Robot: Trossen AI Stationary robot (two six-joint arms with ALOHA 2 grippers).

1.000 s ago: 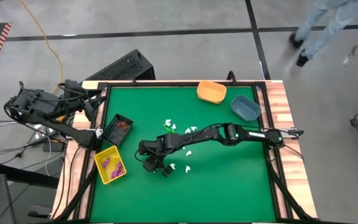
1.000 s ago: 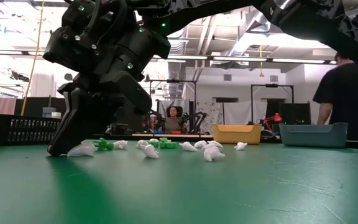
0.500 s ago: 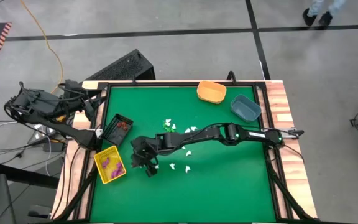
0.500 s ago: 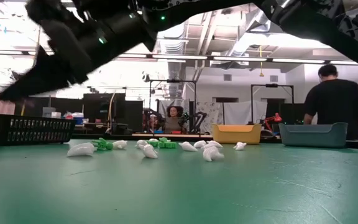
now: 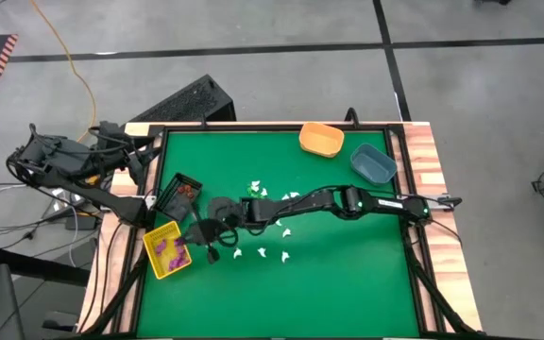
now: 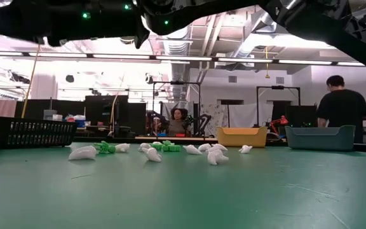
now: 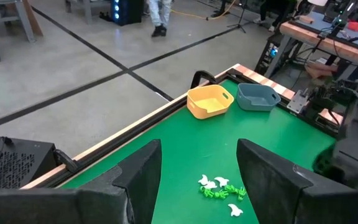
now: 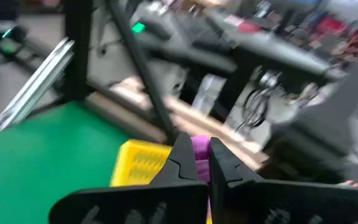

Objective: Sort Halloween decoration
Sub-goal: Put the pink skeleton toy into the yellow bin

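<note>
We have our right hand (image 5: 196, 236) stretched far across the green table (image 5: 348, 283), hanging just beside the yellow bin (image 5: 165, 251) on the side nearest the trinket heap. Its fingers (image 8: 180, 163) are pinched together, and in the right wrist view a purple trinket (image 8: 201, 149) shows between the tips, so we judge that we are gripping it; the yellow bin lies straight ahead of the fingers there. That bin already holds purple pieces (image 5: 168, 248), which is why we think this one is carried toward it: each colour seems to have its own bin. The black bin (image 5: 178, 195), just beyond the yellow bin, holds reddish-brown pieces (image 5: 188, 190) for the same reason.

The rest of the Halloween decoration (image 5: 270, 222), white and green pieces, lies loose on the table, well apart from the yellow bin toward the middle. The orange bin (image 5: 321, 140) and the blue bin (image 5: 373, 162) stand far from the yellow bin, at the opposite corner.

Our left hand (image 7: 197, 180) waits off the table beyond the black bin, its fingers spread apart and holding nothing.
</note>
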